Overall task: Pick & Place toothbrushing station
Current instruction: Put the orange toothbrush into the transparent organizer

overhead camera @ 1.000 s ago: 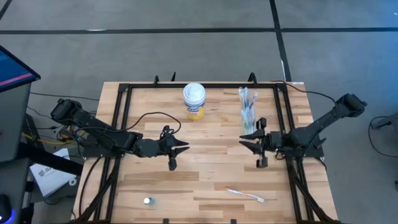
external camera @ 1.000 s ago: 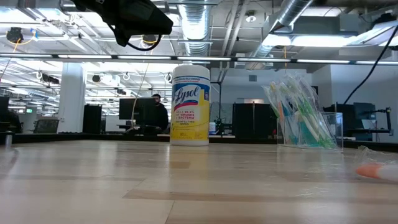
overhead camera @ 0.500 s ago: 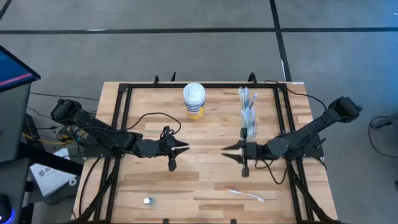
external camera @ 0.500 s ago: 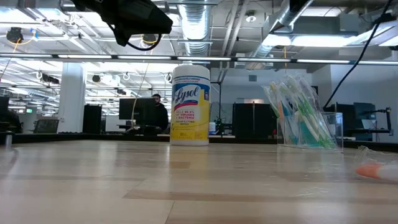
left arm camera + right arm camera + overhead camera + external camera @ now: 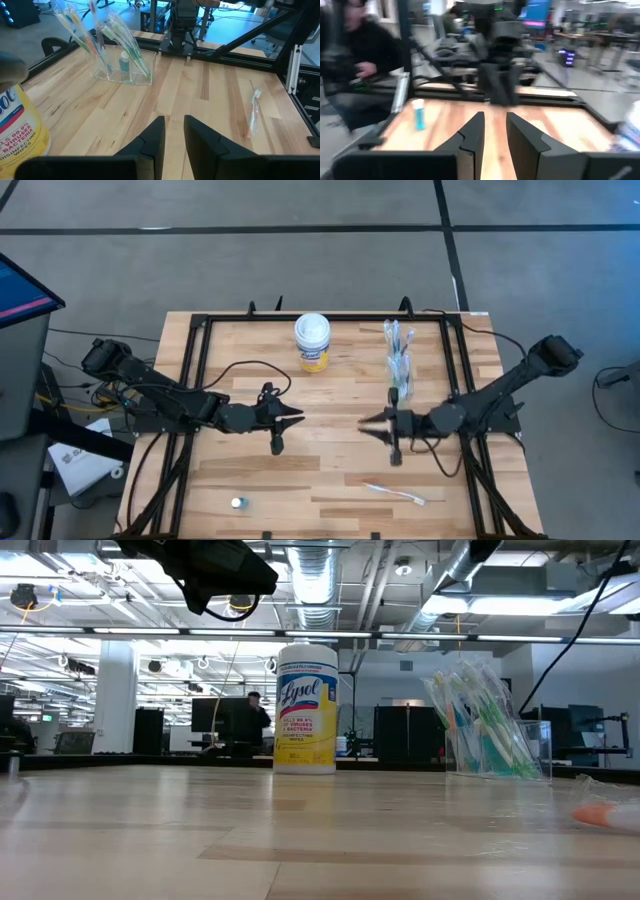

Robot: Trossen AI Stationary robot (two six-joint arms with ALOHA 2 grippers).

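Observation:
The clear plastic holder stands at the table's far right with several toothbrushes leaning upright in it; the low view shows the holder (image 5: 492,732) on the right. A wrapped toothbrush (image 5: 395,493) lies flat near the front edge, right of centre. A small blue tube (image 5: 237,503) stands at the near left. My left gripper (image 5: 296,418) hovers left of the table's middle, pointing right, open and empty (image 5: 174,122). My right gripper (image 5: 364,423) faces it from the right, open and empty (image 5: 495,117).
A white-lidded, yellow-labelled canister (image 5: 313,342) stands at the far middle. A black frame (image 5: 190,380) rims the wooden table (image 5: 330,470). Bare wood lies between the two grippers and along the near middle. The left arm (image 5: 200,565) hangs at the top of the low view.
My right gripper has moved toward the table's left, from beside the holder to the middle, sinking a little and tipping up toward level. It is still moving. The gap between its fingers looks the same.

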